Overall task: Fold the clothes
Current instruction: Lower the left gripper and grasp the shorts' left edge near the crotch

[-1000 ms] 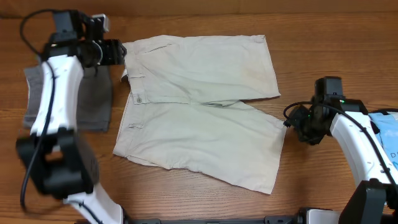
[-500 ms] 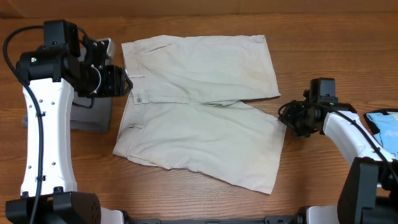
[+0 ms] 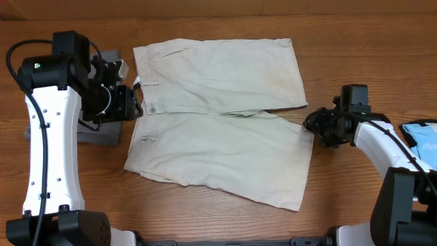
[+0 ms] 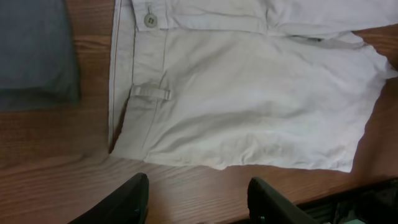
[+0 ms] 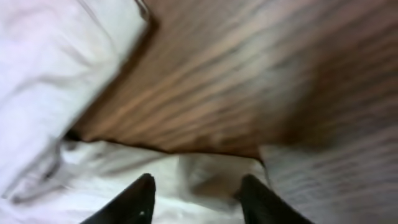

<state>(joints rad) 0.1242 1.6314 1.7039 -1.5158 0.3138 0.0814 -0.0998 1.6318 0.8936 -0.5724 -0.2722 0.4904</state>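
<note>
Fingers (image 4: 127, 202) of the left gripper (image 3: 130, 104) stood well apart with nothing between them, above the waistband. The right gripper (image 3: 308, 124) was likewise spread and empty, just beside the hem of the leg nearer the front edge. The pale beige cotton shorts (image 3: 218, 116) lay flat mid-table, waistband toward the left edge and legs toward the right. I judged them light, limp and apt to sag, best pinched at waistband and hem corners where the cloth is doubled. A folded dark grey garment (image 3: 102, 130) lay by the left edge.

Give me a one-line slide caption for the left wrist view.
Open left tool above the wooden table, looking onto the beige shorts with their buttoned waistband, grey garment at upper left.
</note>
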